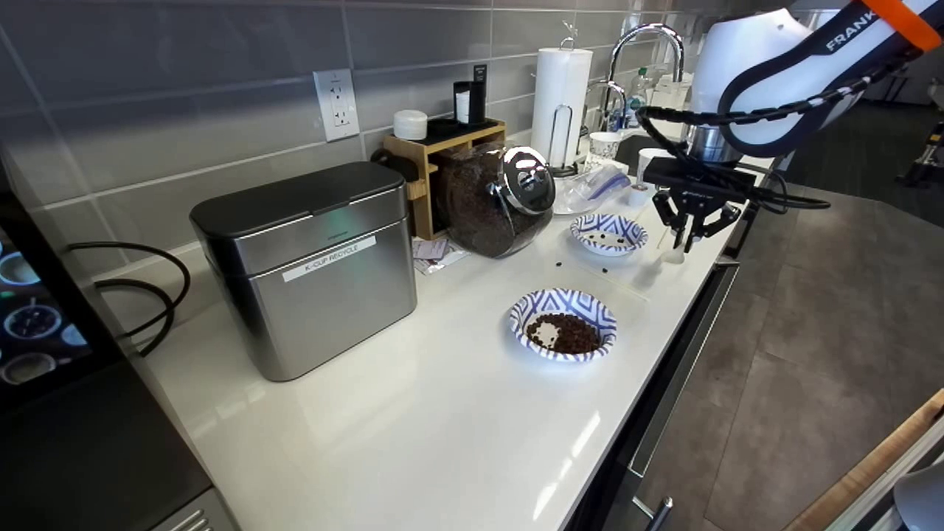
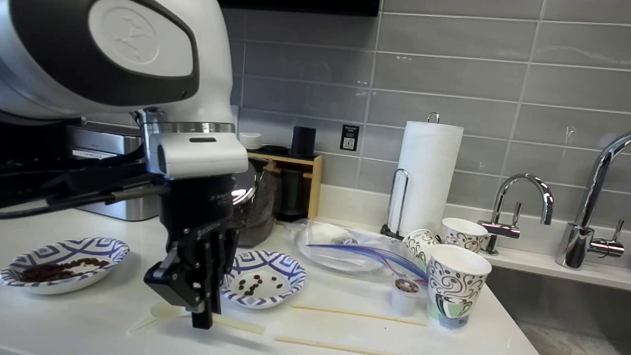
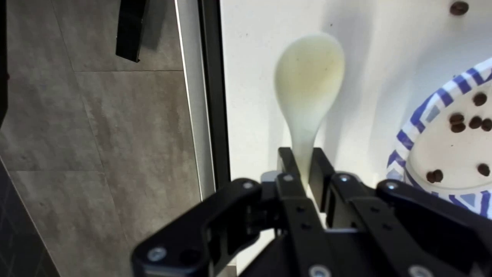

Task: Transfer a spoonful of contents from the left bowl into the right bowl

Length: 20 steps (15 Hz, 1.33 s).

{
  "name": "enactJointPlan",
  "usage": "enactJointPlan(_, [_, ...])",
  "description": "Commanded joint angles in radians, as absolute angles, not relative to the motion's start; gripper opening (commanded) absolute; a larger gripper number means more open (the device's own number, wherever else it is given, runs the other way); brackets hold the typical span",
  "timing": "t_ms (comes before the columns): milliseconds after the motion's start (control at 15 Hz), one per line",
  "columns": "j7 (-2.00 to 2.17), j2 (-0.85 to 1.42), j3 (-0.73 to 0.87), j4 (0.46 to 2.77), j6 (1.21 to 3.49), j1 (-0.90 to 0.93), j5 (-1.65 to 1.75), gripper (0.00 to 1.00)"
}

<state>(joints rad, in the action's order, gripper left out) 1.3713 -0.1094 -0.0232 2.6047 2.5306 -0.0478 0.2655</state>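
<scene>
Black tool (image 3: 301, 152) gripping pale spoon (image 3: 310, 73), white-centred bowl (image 3: 461, 156) near, dark beans (image 3: 475, 122) inside

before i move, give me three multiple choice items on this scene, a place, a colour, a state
1. Where is the heap of dark beans?
A floor
B paper cup
C left bowl

2. What colour patterns the right bowl?
A red
B blue
C green

3. How do the jaws stand?
A closed on the spoon
B wide open
C out of view

1 C: both exterior views show the heap there.
2 B: the wrist view shows blue bands on its white rim.
3 A: the wrist view shows the spoon between them.
</scene>
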Motion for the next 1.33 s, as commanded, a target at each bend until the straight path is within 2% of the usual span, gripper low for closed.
enactJointPlan(0, [1.402, -0.082, -0.029, 2.633, 2.616, -0.059, 0.299, 0.03])
enactJointPlan(1267, [1.486, 0.016, -0.005, 2.633, 2.674, -0.037, 0.402, 0.03])
